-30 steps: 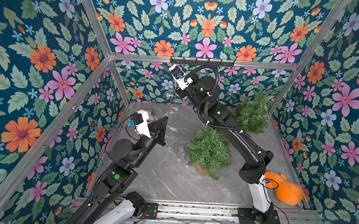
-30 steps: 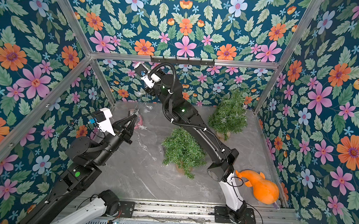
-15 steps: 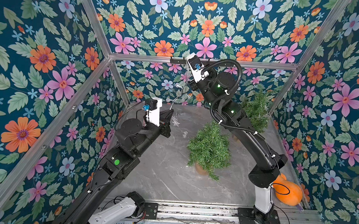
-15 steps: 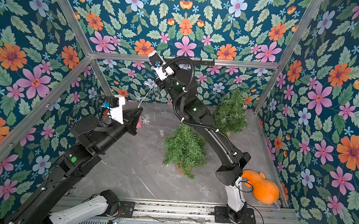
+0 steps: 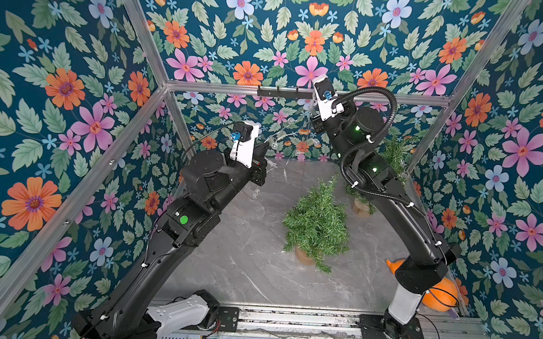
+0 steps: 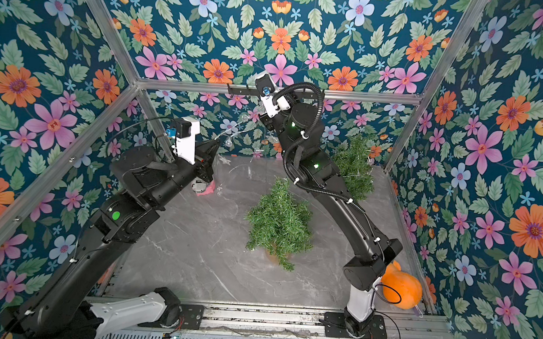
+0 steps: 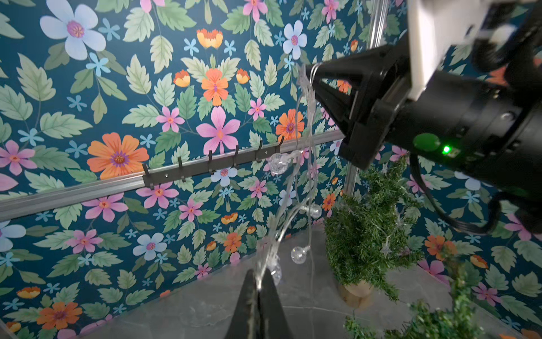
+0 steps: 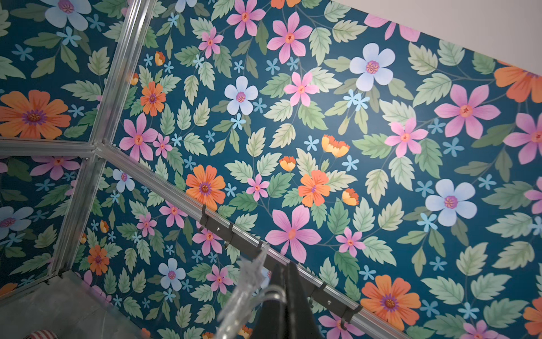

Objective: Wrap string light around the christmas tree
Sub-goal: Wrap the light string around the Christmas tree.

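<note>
In both top views the left gripper [image 6: 216,142] is seen high above the back-left part of the grey table [image 5: 241,265]. The string light [image 6: 234,130] is strung through the air from its tip toward the right arm [image 5: 391,197], whose wrist is held close to the hook rail [image 5: 278,93] on the back wall. The front christmas tree [image 5: 317,224] is stood upright mid-table, apart from both arms. The rear christmas tree [image 5: 393,155] is partly covered by the right arm. An orange object [image 5: 440,297] is lodged behind that arm's base. In a top view a pink item [image 6: 203,187] is shown on the table just under the left wrist.

In the left wrist view the left gripper's jaws are seen pressed together on the thin wire. The strand, set with round clear bulbs [image 7: 275,163], is carried up past the hook rail to the right gripper [image 7: 311,70]. That gripper's narrow jaws are pinched on the wire at their tip. Small star-shaped lights [image 7: 384,249] are made out on the rear christmas tree, a detail too fine for the top views.

In the right wrist view the right gripper's fingers are shown tight together, with a blurred loop of the string light just beside them and the hook rail directly behind. Only the wall, the rail and a corner of the table with a red-and-white striped item on it are taken in here.
</note>
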Action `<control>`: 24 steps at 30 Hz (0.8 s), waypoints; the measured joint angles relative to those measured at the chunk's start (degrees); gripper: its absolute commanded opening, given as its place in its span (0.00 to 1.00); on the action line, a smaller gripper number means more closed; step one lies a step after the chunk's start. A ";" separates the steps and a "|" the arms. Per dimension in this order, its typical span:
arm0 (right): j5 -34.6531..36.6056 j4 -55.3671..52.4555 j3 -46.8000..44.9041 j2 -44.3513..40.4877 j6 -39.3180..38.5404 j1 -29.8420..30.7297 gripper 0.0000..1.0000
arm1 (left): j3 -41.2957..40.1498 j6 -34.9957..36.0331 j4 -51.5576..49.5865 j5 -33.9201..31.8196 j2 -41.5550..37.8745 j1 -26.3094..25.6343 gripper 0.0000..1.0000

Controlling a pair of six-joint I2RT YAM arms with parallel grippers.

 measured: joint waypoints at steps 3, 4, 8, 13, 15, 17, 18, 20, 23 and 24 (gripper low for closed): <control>0.02 0.52 -5.09 -4.22 0.28 -0.09 0.00 | 0.07 -0.07 2.67 2.19 -0.04 -0.02 0.00; -0.02 0.85 -7.04 -6.16 0.42 -0.07 0.00 | -0.59 -0.31 3.82 3.06 -0.24 -0.02 0.00; -0.04 3.04 -13.99 -13.60 1.66 -0.09 0.00 | -3.67 -2.36 8.35 8.26 -0.87 -0.02 0.00; 0.00 4.61 -21.81 -21.00 3.06 -0.15 0.00 | -5.25 -5.68 13.35 16.33 -0.42 -0.02 0.00; -0.04 4.66 -24.94 -23.74 3.43 -0.15 0.00 | -5.73 -7.21 15.32 19.21 -0.09 -0.02 0.00; -0.20 4.55 -27.34 -26.18 3.69 -0.13 0.00 | -6.27 -9.05 17.09 21.84 0.24 -0.02 0.00; -0.28 4.57 -28.26 -27.19 3.98 -0.13 0.00 | -6.43 -9.77 17.86 22.86 0.52 -0.02 0.00; -0.33 4.48 -30.03 -29.27 4.74 -0.13 0.00 | -6.69 -11.93 19.65 25.99 1.33 -0.07 0.00; -0.66 4.04 -31.82 -31.76 5.57 -0.13 0.00 | -6.91 -14.34 21.53 30.95 2.47 -0.42 0.00; -1.01 4.00 -32.33 -32.41 6.34 -0.13 0.00 | -7.17 -15.26 22.01 32.15 2.56 -0.68 0.00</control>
